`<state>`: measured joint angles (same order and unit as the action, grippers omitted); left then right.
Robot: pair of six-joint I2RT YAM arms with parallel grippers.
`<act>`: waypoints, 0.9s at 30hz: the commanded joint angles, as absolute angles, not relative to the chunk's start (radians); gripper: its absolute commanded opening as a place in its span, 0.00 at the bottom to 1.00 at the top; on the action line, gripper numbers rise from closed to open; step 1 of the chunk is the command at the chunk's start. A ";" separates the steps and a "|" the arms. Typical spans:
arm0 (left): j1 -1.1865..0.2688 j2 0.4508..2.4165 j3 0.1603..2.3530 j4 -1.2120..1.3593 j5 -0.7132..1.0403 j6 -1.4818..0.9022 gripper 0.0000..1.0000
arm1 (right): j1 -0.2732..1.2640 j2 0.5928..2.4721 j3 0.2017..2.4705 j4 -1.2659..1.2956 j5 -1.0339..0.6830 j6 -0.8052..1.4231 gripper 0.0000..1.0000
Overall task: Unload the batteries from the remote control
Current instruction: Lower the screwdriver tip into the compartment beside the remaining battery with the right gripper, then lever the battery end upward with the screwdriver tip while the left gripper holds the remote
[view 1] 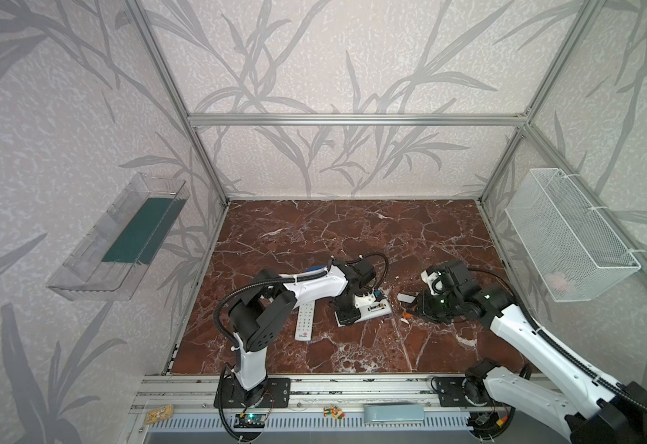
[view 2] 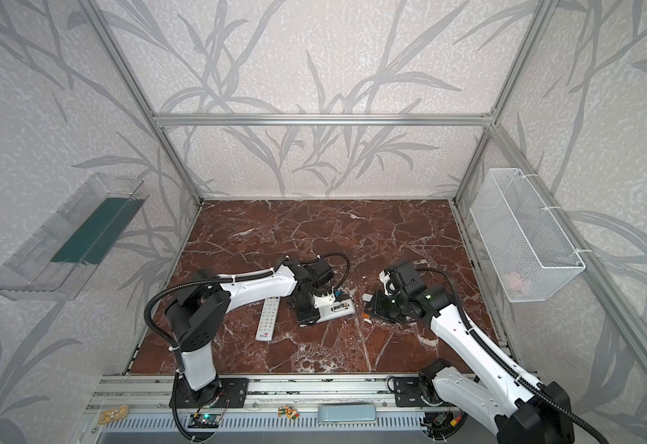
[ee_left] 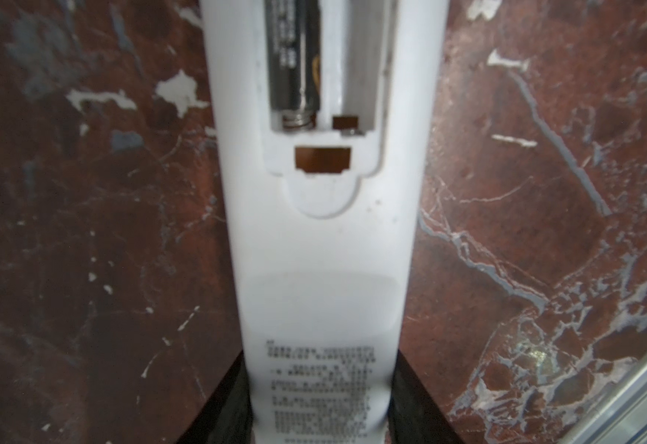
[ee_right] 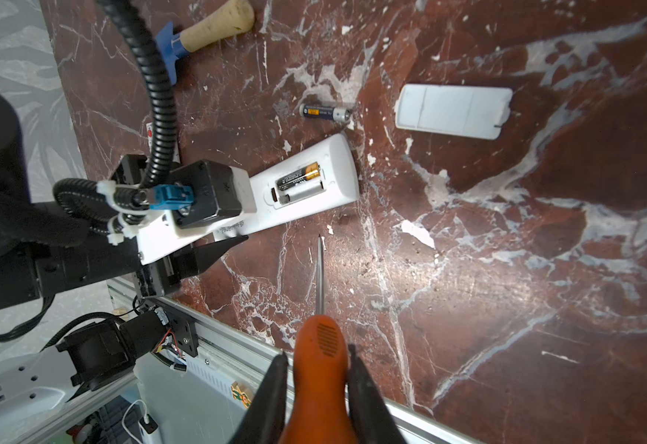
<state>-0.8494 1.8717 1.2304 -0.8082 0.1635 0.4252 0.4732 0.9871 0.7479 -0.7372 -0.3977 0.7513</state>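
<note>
Although the white cover [ee_right: 453,110] is already off and lies apart on the bench [ee_right: 506,269], the task is, as I judge, only half done for this remote control [ee_right: 339,165]. One loose battery [ee_right: 324,112] lies on the bench just beside its end, while the seated battery [ee_right: 298,177] sits in the compartment next to an empty slot [ee_left: 356,57]. The left fingers [ee_left: 226,415] are clamped on the remote's lower body, holding it back side up. The right fingers [ee_right: 272,399] are clamped on an orange screwdriver [ee_right: 320,338], whose tip is near the remote but apart from it. The left wrist view shows closely the spring [ee_left: 297,122] under the seated cell, but neither the loose cell nor the cover. In both top views a second remote [view 1: 305,317] lies buttons up near the left arm; whether it has cells inside I cannot tell.
</note>
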 commanded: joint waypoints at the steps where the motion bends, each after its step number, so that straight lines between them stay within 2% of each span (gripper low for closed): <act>1: -0.856 1.855 1.222 -0.808 0.148 0.422 0.00 | 0.473 0.975 0.740 -0.671 -0.423 0.824 0.00; 9: -0.860 1.860 1.218 -0.804 0.140 0.420 0.00 | 0.451 0.966 0.740 -0.636 -0.450 0.868 0.00; 15: -0.865 1.853 1.220 -0.801 0.133 0.410 0.00 | 0.395 0.940 0.718 -0.640 -0.431 0.892 0.00; 27: -0.890 1.837 1.239 -0.800 0.100 0.378 0.00 | 0.394 0.944 0.685 -0.677 -0.378 0.934 0.00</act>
<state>-0.8783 1.8713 1.2282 -0.8017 0.1192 0.3958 0.3954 0.9543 0.7013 -0.6518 -0.4164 0.9173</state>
